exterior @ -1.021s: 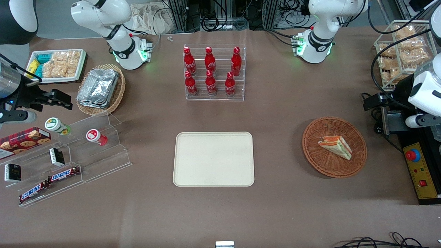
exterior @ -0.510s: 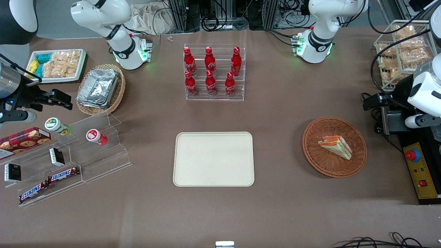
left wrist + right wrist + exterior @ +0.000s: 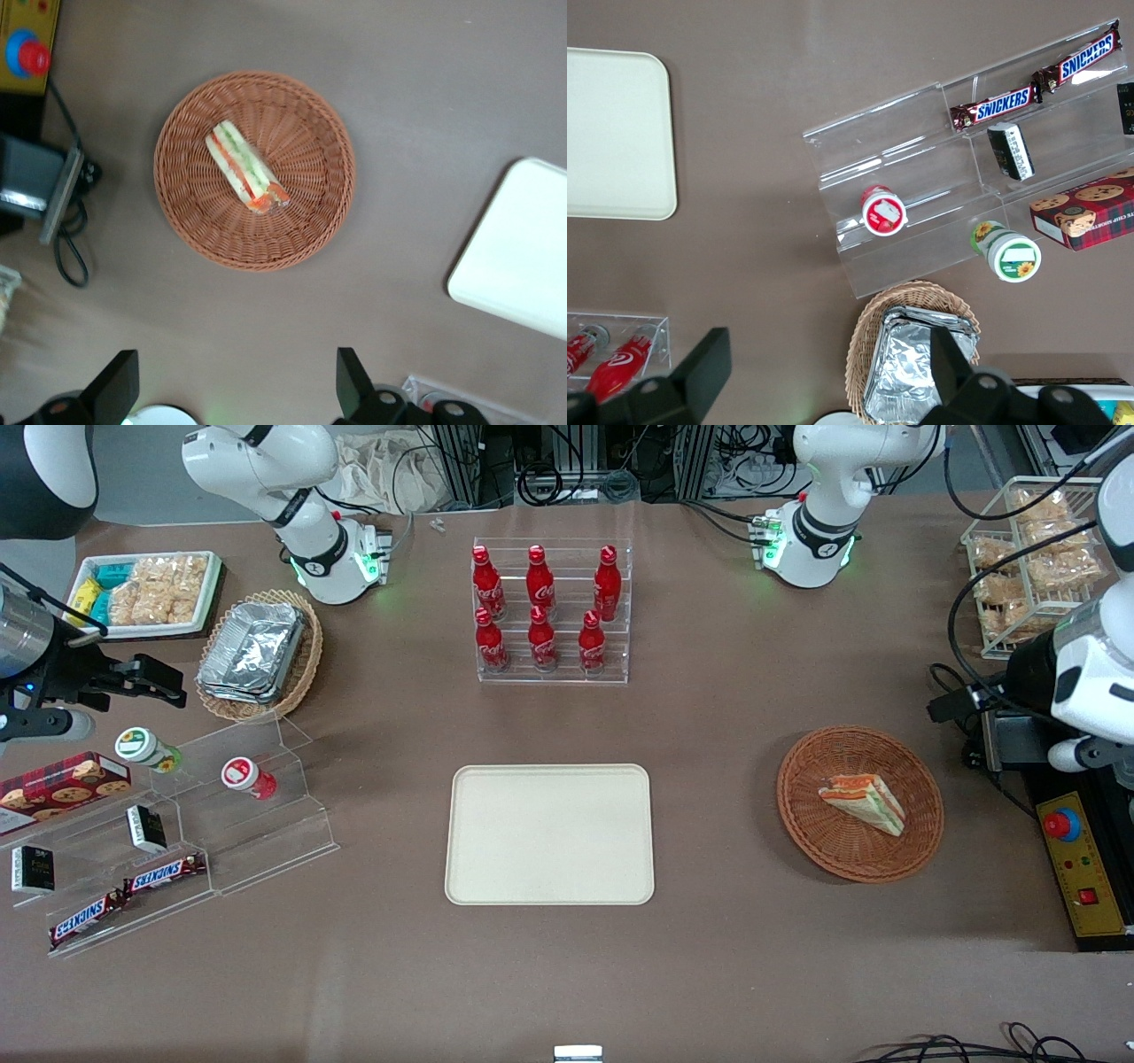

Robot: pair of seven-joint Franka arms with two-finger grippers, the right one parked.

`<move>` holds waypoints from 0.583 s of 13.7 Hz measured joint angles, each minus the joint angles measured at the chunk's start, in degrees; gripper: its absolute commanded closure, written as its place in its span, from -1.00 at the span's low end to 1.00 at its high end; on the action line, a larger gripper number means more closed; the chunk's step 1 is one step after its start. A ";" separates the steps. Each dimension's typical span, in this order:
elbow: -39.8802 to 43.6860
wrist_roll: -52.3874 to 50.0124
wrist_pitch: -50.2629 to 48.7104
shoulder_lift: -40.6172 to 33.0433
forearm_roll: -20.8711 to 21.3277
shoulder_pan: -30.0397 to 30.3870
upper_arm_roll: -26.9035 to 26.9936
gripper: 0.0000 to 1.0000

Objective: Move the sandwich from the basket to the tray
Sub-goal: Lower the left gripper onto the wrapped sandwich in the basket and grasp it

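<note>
The sandwich is a triangular wedge with orange and green filling, lying in the round reddish-brown basket toward the working arm's end of the table. The cream tray lies flat mid-table, beside the basket, with nothing on it. My left gripper hovers high beside the basket, at the table's edge, a little farther from the front camera than the sandwich. In the left wrist view the gripper is open and empty, with the sandwich, the basket and a corner of the tray below it.
A clear rack of red bottles stands farther back than the tray. A yellow control box with a red button and a wire rack of bagged snacks sit at the working arm's end. A tan oval basket of foil containers and an acrylic stand are at the parked arm's end.
The working arm and its gripper have turned slightly. The sandwich, basket and tray have not moved.
</note>
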 measured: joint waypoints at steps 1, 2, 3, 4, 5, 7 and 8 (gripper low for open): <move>-0.34 -2.78 0.66 0.99 -0.01 -0.01 -0.01 -0.99; -1.26 -5.39 2.03 1.95 0.00 -0.01 -0.01 -0.99; -3.08 -7.75 4.41 2.72 0.02 0.00 0.01 -0.99; -5.60 -9.60 7.31 3.26 0.08 0.01 0.05 -0.99; -8.41 -11.32 10.45 3.63 0.16 0.02 0.12 -0.99; -14.43 -15.67 17.60 4.33 0.40 0.07 0.37 -0.99; -17.04 -17.81 21.03 4.90 0.48 0.12 0.48 -0.99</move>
